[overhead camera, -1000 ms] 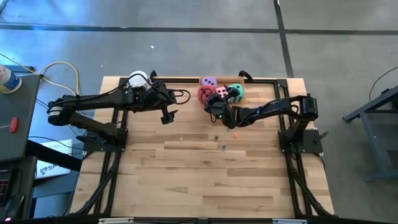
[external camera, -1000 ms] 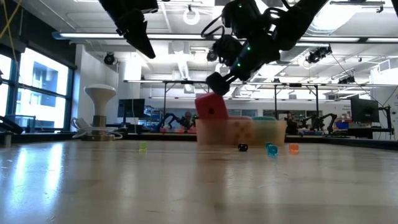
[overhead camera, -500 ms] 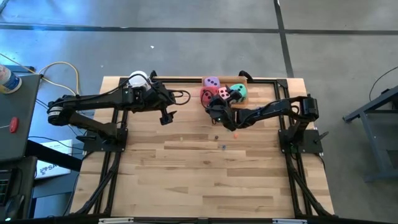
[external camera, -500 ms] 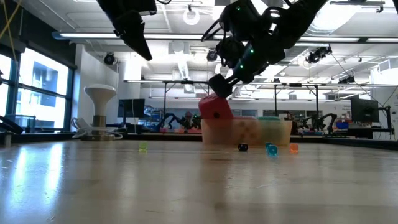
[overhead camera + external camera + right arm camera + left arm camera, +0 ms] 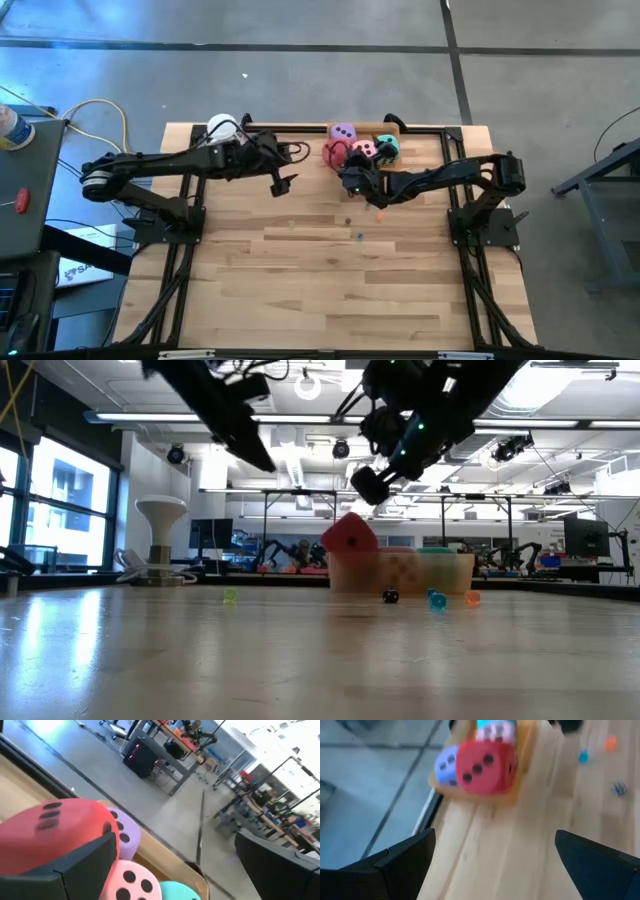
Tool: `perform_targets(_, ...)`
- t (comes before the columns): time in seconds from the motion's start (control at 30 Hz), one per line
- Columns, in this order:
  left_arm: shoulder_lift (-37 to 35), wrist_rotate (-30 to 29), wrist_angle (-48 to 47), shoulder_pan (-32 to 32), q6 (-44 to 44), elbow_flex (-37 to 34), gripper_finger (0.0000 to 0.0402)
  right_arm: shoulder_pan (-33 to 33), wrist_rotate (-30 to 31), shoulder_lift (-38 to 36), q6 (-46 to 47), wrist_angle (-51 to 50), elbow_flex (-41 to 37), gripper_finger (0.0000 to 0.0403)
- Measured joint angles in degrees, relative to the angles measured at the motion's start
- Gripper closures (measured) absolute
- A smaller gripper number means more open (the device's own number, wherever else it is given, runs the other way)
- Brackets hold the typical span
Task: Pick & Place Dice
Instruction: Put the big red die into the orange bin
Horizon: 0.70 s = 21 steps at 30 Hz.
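Large dice number four, red (image 5: 333, 153), purple (image 5: 343, 132), pink (image 5: 364, 150), teal (image 5: 386, 146); both hands (image 5: 283, 184) (image 5: 350, 178) spread, empty.

- Wooden table (image 5: 320, 270) with pale planks, on a black frame.
- Shallow tan tray (image 5: 400, 572) at the table's far edge.
- Small dice scattered on the table: a green one (image 5: 231, 597), a dark one (image 5: 390, 597), two blue ones (image 5: 436, 600), an orange one (image 5: 471, 598).
- White pedestal stand (image 5: 221, 127) near the table's far left corner.
- Yellow cable (image 5: 95, 108) looping on the grey floor to the left.
- Workbenches (image 5: 170, 740) and ceiling lights further back.
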Motion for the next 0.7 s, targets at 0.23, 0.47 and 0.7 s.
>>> perform_targets(0.23,6.0,10.5,19.6,5.5,1.3,-6.3,0.0002,-0.2,-3.2,-1.8,9.0,-7.8,0.0,0.0003)
perform_targets(0.47,17.7,10.5,26.8,10.4,1.3,-6.5,0.0002,-0.4,-5.8,-1.9,9.1,-7.0,0.0,0.0003)
perform_targets(0.7,23.9,12.8,33.9,13.9,1.0,-6.5,0.0002,-1.9,-7.1,-1.9,9.6,-6.8,0.0,0.0003)
